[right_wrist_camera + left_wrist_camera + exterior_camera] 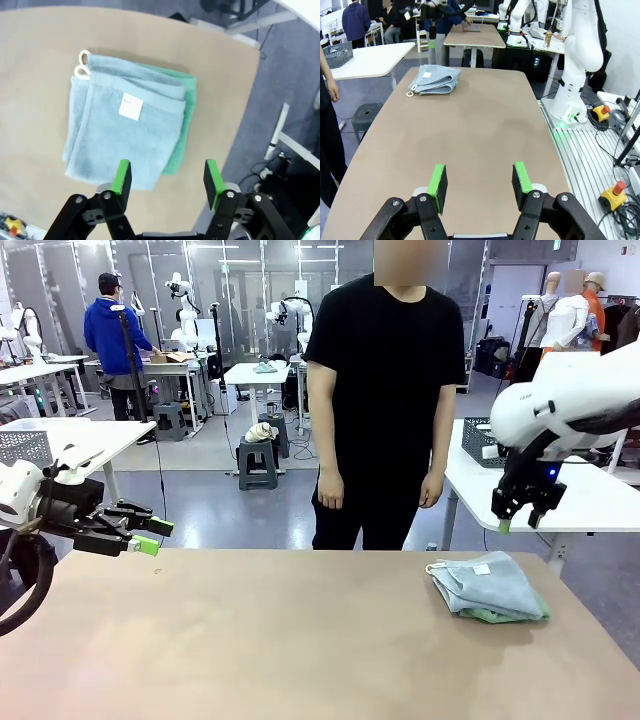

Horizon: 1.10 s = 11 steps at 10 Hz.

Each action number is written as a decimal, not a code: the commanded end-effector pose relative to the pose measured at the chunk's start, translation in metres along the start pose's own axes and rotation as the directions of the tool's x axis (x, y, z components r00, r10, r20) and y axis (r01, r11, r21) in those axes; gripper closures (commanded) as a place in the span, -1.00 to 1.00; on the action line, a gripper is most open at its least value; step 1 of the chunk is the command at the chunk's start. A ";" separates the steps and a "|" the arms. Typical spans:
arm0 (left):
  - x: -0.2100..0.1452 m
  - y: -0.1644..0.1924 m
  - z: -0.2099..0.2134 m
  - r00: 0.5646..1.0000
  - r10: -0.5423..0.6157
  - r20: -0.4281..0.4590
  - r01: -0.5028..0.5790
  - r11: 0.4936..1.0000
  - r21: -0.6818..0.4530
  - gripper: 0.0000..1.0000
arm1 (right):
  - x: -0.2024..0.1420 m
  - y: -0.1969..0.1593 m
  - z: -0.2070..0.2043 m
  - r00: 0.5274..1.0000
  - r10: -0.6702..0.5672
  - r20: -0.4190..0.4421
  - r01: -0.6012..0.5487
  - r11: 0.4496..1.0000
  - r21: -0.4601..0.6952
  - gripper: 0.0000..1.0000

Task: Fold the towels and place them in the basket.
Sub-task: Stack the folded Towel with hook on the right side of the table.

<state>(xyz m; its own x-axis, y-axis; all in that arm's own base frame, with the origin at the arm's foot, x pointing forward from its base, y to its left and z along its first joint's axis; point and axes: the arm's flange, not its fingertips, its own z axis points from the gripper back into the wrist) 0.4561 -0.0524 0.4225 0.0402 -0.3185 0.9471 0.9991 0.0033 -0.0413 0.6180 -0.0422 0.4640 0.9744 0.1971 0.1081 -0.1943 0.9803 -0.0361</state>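
Note:
Two folded towels lie stacked at the table's right end, the pale blue-grey towel (485, 580) (125, 130) on top and the green towel (503, 616) (185, 125) peeking out beneath. Two cream loops and a white label show on the top one. My right gripper (518, 523) (165, 180) hangs open above the stack's outer edge, holding nothing. At the table's left end my left gripper (153, 537) (480, 180) is open and empty, pointing across at the towel stack (436, 80). The dark mesh basket (478, 440) (337, 54) stands on a white side table behind the right end.
A person in a black shirt (385, 370) stands at the far edge, hands down. A paler grey mesh basket (25, 447) sits on a white table at far left. The brown tabletop (280, 640) is bare between the grippers.

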 end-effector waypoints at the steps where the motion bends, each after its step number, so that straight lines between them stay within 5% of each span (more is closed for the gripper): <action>1: 0.002 0.000 0.000 1.000 -0.001 0.012 0.001 1.000 0.004 -0.35 | -0.008 0.004 0.078 0.997 -0.069 -0.031 0.068 0.997 -0.041 -0.69; 3: 0.002 0.000 0.000 1.000 -0.001 0.012 0.001 1.000 0.004 -0.35 | -0.032 0.003 0.195 0.967 -0.254 -0.028 0.255 0.967 0.026 -0.69; 6: 0.002 0.000 0.000 1.000 -0.001 0.012 0.001 1.000 0.004 -0.35 | -0.060 0.002 0.300 0.898 -0.439 0.017 0.432 0.890 0.143 -0.69; 10: 0.002 0.000 0.000 1.000 -0.001 0.012 0.001 1.000 0.004 -0.35 | -0.089 0.019 0.329 0.889 -0.433 0.148 0.414 0.899 0.143 -0.69; 11: 0.002 0.000 0.000 1.000 -0.001 0.012 0.001 1.000 0.004 -0.35 | -0.087 0.010 0.334 0.892 -0.447 0.067 0.432 0.886 0.170 -0.69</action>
<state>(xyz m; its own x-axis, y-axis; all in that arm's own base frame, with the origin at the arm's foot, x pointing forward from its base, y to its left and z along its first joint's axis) 0.4561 -0.0524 0.4224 0.0402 -0.3185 0.9471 0.9991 0.0033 -0.0413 0.4946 -0.0418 0.7898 0.9427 -0.2575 0.2124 0.2208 0.9583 0.1816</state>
